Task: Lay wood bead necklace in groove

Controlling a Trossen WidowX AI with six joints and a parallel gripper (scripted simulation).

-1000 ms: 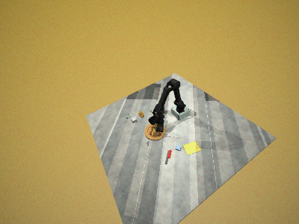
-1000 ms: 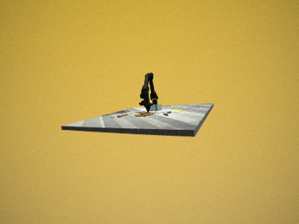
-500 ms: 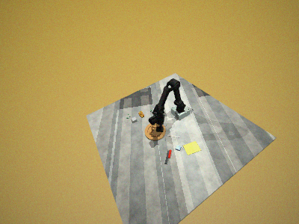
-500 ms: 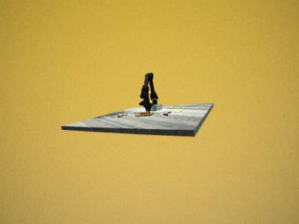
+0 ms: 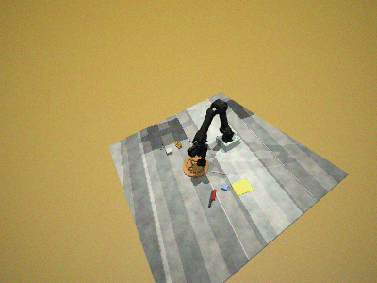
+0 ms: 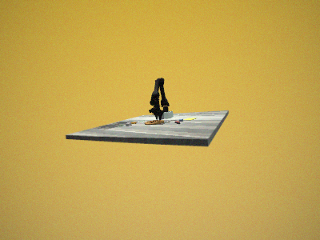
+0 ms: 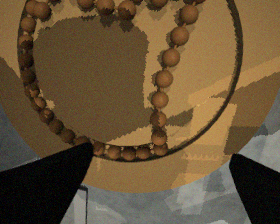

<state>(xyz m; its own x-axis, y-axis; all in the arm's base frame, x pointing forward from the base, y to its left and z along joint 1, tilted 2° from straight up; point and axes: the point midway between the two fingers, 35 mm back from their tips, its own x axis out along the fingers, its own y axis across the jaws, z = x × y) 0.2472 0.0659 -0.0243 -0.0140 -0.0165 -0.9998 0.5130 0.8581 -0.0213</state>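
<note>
The round wooden bead board (image 5: 186, 170) (image 6: 148, 123) (image 7: 130, 176) lies flat on the mat. Its groove (image 7: 240, 50) is a dark ring. The brown bead necklace (image 7: 164, 78) follows the groove along the left and lower left in the wrist view. At the bottom it turns and crosses the board's inside toward the upper right. More beads run across the top, inside the ring. The groove's right side holds no beads. My gripper (image 5: 202, 163) (image 6: 159, 119) (image 7: 161, 155) is open and empty, low over the board, its fingertips either side of the necklace's bottom bend.
A yellow square (image 5: 242, 187) (image 6: 190, 119), a small blue block (image 5: 224, 187) and a red and dark tool (image 5: 214, 194) lie beside the board. A small orange thing (image 5: 178, 144) and a whitish block (image 5: 169, 151) lie on its other side. The arm's pale base (image 5: 229, 144) stands behind.
</note>
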